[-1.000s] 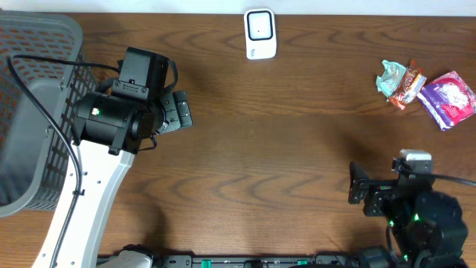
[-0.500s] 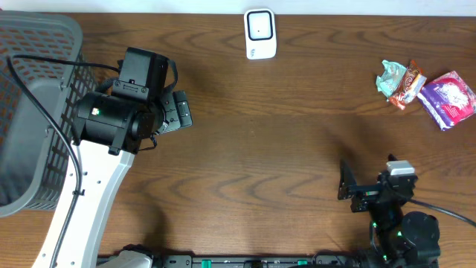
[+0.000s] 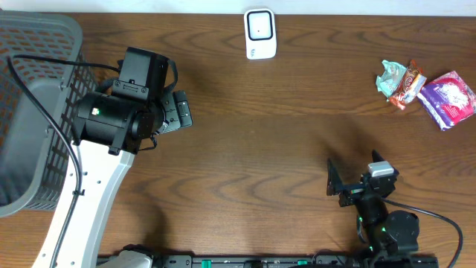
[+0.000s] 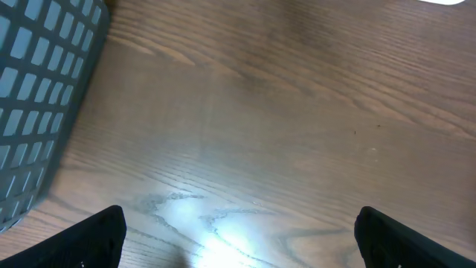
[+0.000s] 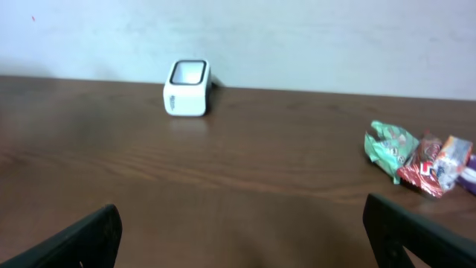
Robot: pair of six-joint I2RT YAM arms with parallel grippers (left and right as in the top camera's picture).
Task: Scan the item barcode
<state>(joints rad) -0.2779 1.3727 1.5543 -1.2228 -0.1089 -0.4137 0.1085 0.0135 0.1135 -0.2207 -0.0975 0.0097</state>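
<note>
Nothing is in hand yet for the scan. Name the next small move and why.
Probably swing the right gripper, open and empty, toward the snack packets at the table's right edge. No item is held, they lie nearer it than the left gripper by the basket, and the scanner stands free at the back.

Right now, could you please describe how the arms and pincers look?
The left arm has a white link, bulky black joint housings, a green mark and a black cable. The right arm is black with green lights, a pale block on top and a thin cable. The left pincer and right pincer are both black.
</note>
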